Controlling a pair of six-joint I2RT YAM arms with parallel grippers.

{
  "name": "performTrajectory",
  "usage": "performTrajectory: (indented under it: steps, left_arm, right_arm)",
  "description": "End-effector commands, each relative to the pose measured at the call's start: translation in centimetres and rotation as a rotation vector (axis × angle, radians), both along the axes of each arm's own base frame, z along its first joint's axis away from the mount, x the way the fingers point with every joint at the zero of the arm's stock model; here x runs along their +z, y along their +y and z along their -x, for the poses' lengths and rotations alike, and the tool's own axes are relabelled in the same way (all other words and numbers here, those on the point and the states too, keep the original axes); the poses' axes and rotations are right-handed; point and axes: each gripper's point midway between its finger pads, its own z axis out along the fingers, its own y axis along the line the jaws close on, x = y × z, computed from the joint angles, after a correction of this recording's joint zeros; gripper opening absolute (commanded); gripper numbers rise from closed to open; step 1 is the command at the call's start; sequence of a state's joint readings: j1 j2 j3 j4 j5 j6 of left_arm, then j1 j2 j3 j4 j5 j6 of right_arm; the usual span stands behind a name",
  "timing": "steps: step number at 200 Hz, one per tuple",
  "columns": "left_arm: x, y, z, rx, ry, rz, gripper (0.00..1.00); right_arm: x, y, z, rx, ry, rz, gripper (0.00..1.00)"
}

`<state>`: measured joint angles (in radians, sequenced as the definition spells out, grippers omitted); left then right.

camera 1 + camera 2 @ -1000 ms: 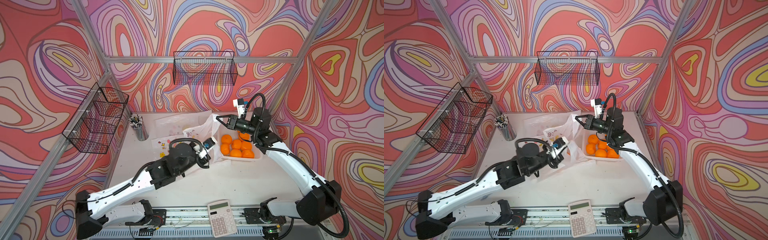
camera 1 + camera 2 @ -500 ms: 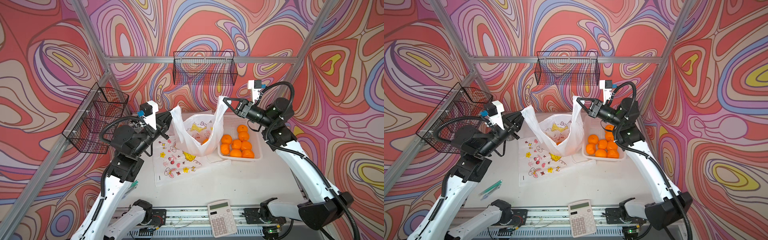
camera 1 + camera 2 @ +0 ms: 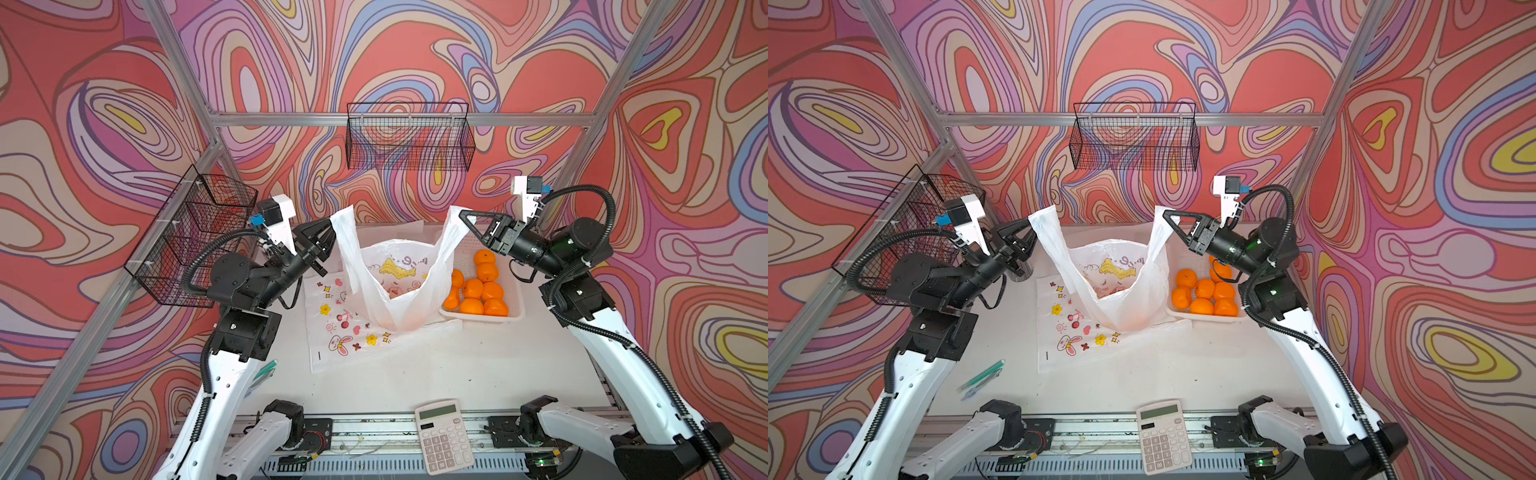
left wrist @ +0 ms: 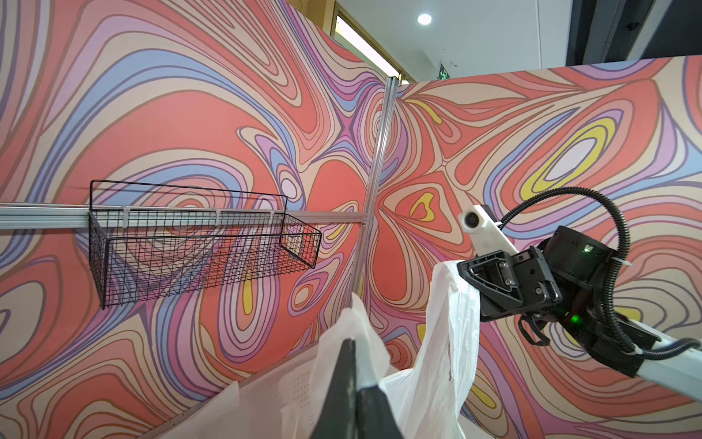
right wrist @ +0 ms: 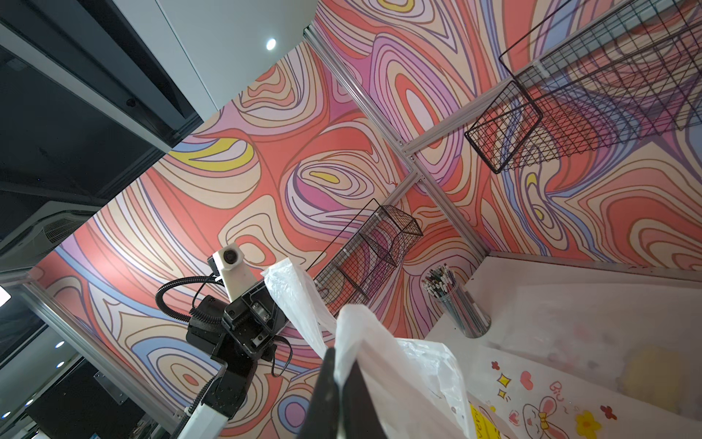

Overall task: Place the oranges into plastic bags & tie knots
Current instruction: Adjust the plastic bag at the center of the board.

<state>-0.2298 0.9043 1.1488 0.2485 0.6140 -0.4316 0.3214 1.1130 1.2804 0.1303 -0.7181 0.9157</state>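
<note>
A white plastic bag (image 3: 395, 286) hangs open between my two raised grippers, its bottom clear of the table. My left gripper (image 3: 332, 225) (image 4: 351, 342) is shut on one handle (image 4: 359, 323). The other handle (image 5: 361, 334) is pinched in my shut right gripper (image 3: 462, 216) (image 5: 336, 353). The two handles are held apart; no knots are in view. Orange colour shows faintly through the bag's bottom (image 3: 1129, 320). Several loose oranges (image 3: 478, 291) lie in a white basket (image 3: 515, 309) right of the bag. A second, printed plastic bag (image 3: 345, 332) lies flat under the hanging one.
A calculator (image 3: 442, 436) sits at the table's front edge and a green pen (image 3: 984, 372) lies front left. A cup of pens (image 5: 456, 304) stands at the back left corner. Black wire baskets hang on the back wall (image 3: 409, 137) and left wall (image 3: 195, 237).
A second ago both grippers were lower at the bag. They have since risen and moved apart with the handles, lifting the bag open. Little has moved in the last half second.
</note>
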Motion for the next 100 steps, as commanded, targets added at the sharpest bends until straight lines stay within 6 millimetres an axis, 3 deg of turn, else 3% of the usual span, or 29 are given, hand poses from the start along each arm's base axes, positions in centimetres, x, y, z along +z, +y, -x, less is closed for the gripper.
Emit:
performTrajectory:
  steps: [1, 26, 49, 82, 100]
  left_arm:
    - [1.0, -0.4, 1.8, -0.080, -0.040, 0.036, 0.00]
    - [-2.0, -1.6, -0.1, -0.164, 0.069, 0.065, 0.00]
    - [-4.8, -2.7, -2.5, -0.221, 0.149, 0.086, 0.00]
    - [-6.8, -4.2, -5.1, -0.292, 0.206, 0.068, 0.00]
    - [-7.3, -4.9, -6.1, -0.329, 0.220, 0.038, 0.00]
  right_arm:
    - [-0.4, -0.7, 0.3, -0.039, 0.027, -0.007, 0.00]
    - [-1.5, -1.3, -0.4, -0.101, 0.051, 0.019, 0.00]
    - [-3.8, -1.3, -1.9, -0.136, 0.111, 0.046, 0.00]
    - [-5.9, -0.8, -4.1, -0.159, 0.147, 0.133, 0.00]
    - [-4.9, -1.1, -4.4, -0.196, 0.089, 0.197, 0.16]
